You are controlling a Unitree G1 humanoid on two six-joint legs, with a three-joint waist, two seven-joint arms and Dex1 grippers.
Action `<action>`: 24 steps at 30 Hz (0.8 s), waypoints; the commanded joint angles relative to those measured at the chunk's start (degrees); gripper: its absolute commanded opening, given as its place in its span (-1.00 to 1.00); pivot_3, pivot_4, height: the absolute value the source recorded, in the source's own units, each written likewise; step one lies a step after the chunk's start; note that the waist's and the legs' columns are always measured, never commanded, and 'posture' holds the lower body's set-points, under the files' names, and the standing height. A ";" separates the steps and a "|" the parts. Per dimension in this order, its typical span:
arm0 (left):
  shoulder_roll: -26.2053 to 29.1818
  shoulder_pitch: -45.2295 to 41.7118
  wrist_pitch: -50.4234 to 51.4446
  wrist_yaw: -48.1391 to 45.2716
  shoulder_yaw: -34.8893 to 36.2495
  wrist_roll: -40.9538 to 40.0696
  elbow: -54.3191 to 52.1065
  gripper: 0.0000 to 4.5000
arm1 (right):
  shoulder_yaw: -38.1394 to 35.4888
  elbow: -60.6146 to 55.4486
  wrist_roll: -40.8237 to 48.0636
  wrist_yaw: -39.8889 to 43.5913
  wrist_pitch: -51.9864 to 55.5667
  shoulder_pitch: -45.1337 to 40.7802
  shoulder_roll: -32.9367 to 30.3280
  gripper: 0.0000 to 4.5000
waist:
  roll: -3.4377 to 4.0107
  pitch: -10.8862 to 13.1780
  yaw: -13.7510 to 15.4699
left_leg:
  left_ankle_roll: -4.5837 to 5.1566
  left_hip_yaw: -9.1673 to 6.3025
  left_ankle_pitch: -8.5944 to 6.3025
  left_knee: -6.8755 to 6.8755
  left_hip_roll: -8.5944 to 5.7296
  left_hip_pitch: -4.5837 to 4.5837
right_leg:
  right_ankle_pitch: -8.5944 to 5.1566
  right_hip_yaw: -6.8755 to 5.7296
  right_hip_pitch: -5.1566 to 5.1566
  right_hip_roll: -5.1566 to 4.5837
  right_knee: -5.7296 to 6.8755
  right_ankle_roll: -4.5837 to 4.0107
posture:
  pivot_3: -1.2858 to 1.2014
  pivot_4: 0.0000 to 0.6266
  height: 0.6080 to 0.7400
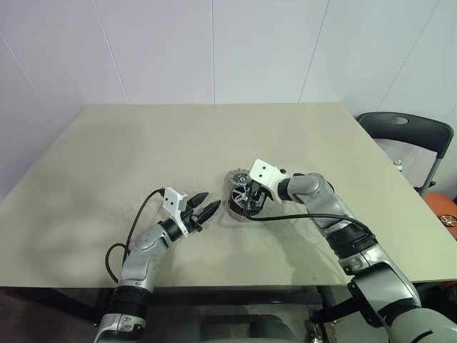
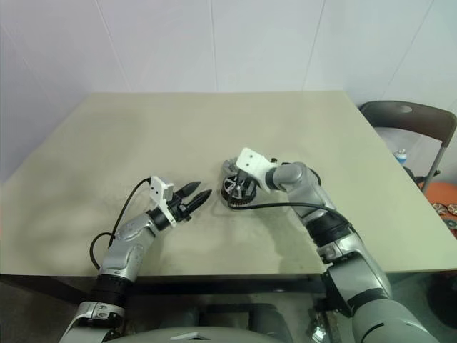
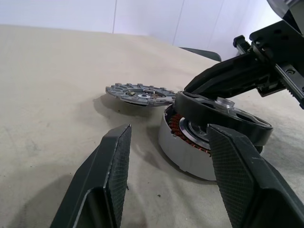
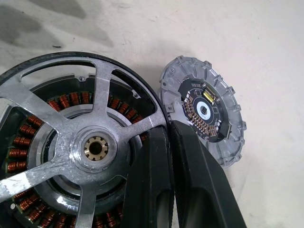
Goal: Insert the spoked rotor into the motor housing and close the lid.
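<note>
My right gripper (image 4: 166, 156) pinches the spoked rotor's (image 4: 71, 142) rim, tilted over the motor housing (image 3: 190, 152); my left gripper (image 1: 202, 209) hangs spread nearby.

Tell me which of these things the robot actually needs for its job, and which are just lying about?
For the job:
- spoked rotor, pinched at its rim by the right gripper, tilted over the housing
- motor housing, copper windings showing
- lid, flat on the table beside the housing
- left gripper, open, waiting nearby

Just about:
- dark chair beyond the table
</note>
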 commanded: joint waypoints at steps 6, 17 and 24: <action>2.59 -1.55 -0.75 -0.83 0.60 -0.06 -2.12 0.20 | 2.68 -1.28 -2.67 1.31 -3.02 0.26 -0.19 -1.00 | 0.00 0.00 -0.02 | 0.00 0.00 0.00 -0.01 0.01 0.00 | 0.00 0.00 0.00 0.02 0.00 -0.01 | 0.03 -1.00 1.00; 6.63 -1.90 0.90 -3.16 -0.19 -0.20 -5.31 0.20 | 2.10 -2.29 -3.43 4.73 -3.19 -0.98 -1.94 -1.00 | 0.00 0.00 0.09 | 0.00 0.00 0.00 -0.02 0.01 -0.02 | 0.00 0.00 -0.01 0.00 -0.04 -0.01 | 0.03 -1.00 1.00; 6.95 -1.69 0.38 -3.29 0.01 0.17 -4.35 0.20 | 1.33 -4.90 -1.67 8.44 -2.05 -0.22 -3.18 -1.00 | 0.00 0.00 0.23 | 0.01 0.00 -0.02 -0.06 0.00 -0.04 | -0.01 -0.01 -0.02 -0.09 -0.10 -0.01 | 0.03 -1.00 1.00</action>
